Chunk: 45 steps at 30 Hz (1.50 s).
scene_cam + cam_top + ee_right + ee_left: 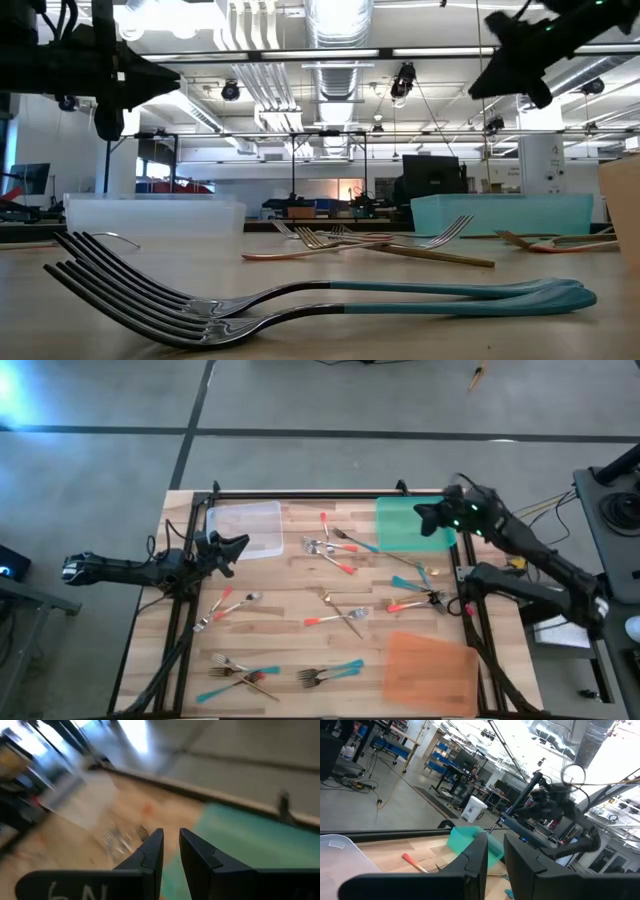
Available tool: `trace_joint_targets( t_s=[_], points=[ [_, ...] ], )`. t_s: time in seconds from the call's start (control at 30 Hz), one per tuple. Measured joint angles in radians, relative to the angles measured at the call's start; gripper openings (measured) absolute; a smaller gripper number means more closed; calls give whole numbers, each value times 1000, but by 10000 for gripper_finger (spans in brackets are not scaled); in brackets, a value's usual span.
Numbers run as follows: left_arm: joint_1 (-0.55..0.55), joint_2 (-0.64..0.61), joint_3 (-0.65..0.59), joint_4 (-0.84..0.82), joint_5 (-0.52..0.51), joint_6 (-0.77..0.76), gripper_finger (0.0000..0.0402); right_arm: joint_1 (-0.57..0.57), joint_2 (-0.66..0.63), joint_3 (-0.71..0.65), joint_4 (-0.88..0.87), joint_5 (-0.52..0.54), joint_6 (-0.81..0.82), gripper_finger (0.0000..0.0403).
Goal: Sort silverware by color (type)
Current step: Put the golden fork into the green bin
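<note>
Several forks and spoons lie flat and scattered on the wooden table. Red-handled ones lie near the middle and at the left. Teal-handled forks lie near the front edge and fill the low view's foreground. A gold piece lies at the right. My left gripper hovers at the table's left edge beside the clear tray; its fingers stand a narrow gap apart and hold nothing. My right gripper hovers over the green tray, narrowly open and empty.
An orange tray lies flat at the front right. A black frame runs along the table's far, left and right edges. The clear tray and the green tray stand at the back in the low view.
</note>
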Motion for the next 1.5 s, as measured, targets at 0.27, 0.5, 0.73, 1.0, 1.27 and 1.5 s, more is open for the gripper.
trace_joint_targets(
  t_s=[0.27, 0.5, 0.73, 1.0, 1.27, 1.5],
  points=[
    [0, 0, 0, 0, 0, 0, 46, 0, 233, 212, -397, 40, -90, 54],
    [0, 0, 0, 0, 0, 0, 46, 0, 398, 340, -641, 133, -162, 54],
    [0, 0, 0, 0, 0, 0, 46, 0, 512, 385, -682, 130, -186, 54],
    [0, 0, 0, 0, 0, 0, 46, 0, 559, 402, -691, 127, -207, 54],
    [0, 0, 0, 0, 0, 0, 46, 0, 561, 377, -702, 118, -156, 54],
    [0, 0, 0, 0, 0, 0, 46, -7, 546, 371, -715, -13, -75, 54]
  ],
)
